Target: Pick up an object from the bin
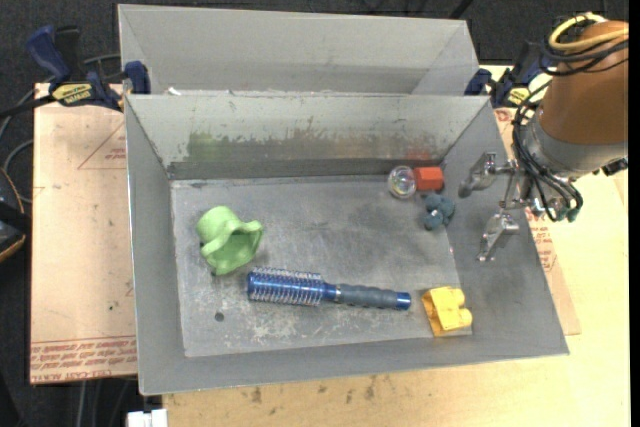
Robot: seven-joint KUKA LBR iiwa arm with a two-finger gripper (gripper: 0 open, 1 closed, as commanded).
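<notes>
Small blue-grey lumpy piece is the thing nearest my jaws in the camera view. It lies on the floor of the grey metal bin, in the back right corner, at the foot of the right sloping wall. My jaws stand apart with nothing between them, above that right wall and just beside the lumpy piece, not touching it. One finger points toward the back of the bin, the other toward the front. My arm, with its orange cover, comes in over the right rim.

Close behind the lumpy piece sits a small orange-red block, and a clear round thing touches that block's left side; what it is I cannot tell. Toward the front right lies a yellow plastic block. Just left of it a blue hairbrush with a bristled roller head lies along the front, handle toward the yellow block. A green soft cup-shaped thing rests at the left, well apart from my jaws.
</notes>
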